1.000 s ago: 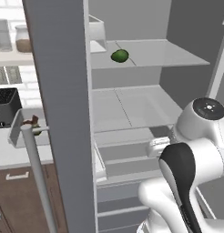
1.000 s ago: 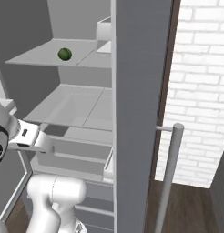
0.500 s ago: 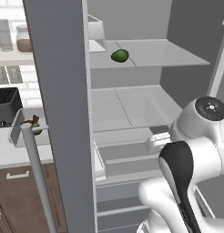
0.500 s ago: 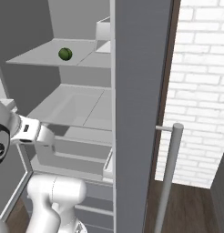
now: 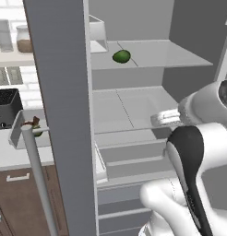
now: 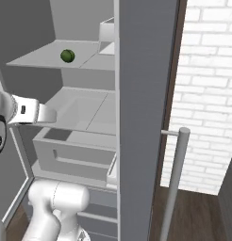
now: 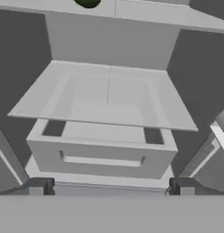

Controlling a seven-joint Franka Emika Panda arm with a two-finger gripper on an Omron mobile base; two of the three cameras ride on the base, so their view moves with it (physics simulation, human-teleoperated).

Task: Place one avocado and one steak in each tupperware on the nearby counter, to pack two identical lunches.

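Observation:
A dark green avocado (image 5: 121, 56) lies alone on the upper shelf of the open fridge, also seen as avocado (image 6: 67, 56) and as avocado (image 7: 88, 2) at the top edge of the hand view. My gripper (image 7: 111, 187) is open and empty, its fingertips (image 7: 38, 186) wide apart, level with the middle shelf and well below the avocado. The hand (image 5: 164, 117) hovers in front of that shelf. On the counter (image 5: 9, 156) at the left stands a clear tupperware (image 5: 18, 131) with something brown and a bit of green in it, partly hidden by the door handle.
The grey fridge door (image 5: 62, 115) stands open between the fridge and the counter, its long handle (image 5: 39, 184) in front. A closed drawer (image 7: 102, 157) sits under the middle shelf (image 7: 104, 98). A black appliance (image 5: 4, 108) stands on the counter; a brick wall (image 6: 207, 94) is on the right.
My hand has risen from drawer height to the level of the middle shelf. The jaws have stayed open; the avocado has not moved.

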